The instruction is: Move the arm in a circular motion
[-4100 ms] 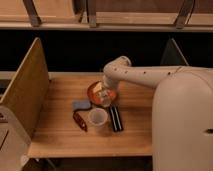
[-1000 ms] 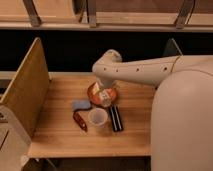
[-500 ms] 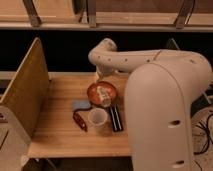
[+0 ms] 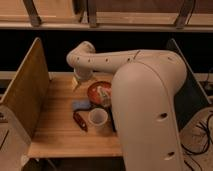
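Note:
My cream-white arm [image 4: 115, 62] fills the right half of the camera view and reaches left over the wooden table [image 4: 55, 130]. Its elbow joint [image 4: 82, 52] bends down at the upper middle. The small pale gripper [image 4: 76, 82] hangs below the elbow, well above the table's far part, left of a red bowl [image 4: 95, 91]. It holds nothing that I can see.
A red bowl with food, a blue sponge [image 4: 81, 105], a white cup [image 4: 97, 118] and a dark red packet [image 4: 80, 120] lie on the table. A wooden side panel [image 4: 27, 92] stands at the left. A dark panel [image 4: 192, 90] stands at the right.
The arm has swung left and toward the table's far side, its elbow moving from above the bowl to left of it. The near arm segment now covers more of the view.

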Robot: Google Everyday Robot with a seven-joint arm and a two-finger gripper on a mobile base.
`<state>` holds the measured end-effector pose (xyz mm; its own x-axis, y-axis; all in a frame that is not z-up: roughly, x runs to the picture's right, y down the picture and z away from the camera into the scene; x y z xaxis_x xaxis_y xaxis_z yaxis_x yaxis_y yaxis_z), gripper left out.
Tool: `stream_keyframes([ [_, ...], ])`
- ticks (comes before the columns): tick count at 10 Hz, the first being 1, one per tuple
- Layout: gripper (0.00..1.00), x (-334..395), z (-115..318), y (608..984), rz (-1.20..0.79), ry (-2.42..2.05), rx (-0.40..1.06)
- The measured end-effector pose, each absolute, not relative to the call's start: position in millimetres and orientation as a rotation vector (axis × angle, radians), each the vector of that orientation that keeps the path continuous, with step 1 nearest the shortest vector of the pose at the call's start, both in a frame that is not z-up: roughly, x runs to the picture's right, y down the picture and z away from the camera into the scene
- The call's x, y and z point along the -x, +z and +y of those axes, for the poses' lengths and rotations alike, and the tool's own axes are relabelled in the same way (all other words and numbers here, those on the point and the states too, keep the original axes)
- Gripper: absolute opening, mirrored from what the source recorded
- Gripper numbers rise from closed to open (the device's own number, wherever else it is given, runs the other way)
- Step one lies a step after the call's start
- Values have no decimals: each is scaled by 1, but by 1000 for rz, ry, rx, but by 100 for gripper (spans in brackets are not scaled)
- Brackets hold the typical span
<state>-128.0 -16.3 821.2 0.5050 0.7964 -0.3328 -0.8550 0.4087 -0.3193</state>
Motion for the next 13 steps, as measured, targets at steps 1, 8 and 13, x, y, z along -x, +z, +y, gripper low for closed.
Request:
stream_keyframes([
  [1, 80, 135, 2, 808, 115, 1048, 534],
  [8, 80, -37, 29, 796, 292, 1399, 430],
  [13, 80, -23, -63, 826, 250, 1348, 319],
])
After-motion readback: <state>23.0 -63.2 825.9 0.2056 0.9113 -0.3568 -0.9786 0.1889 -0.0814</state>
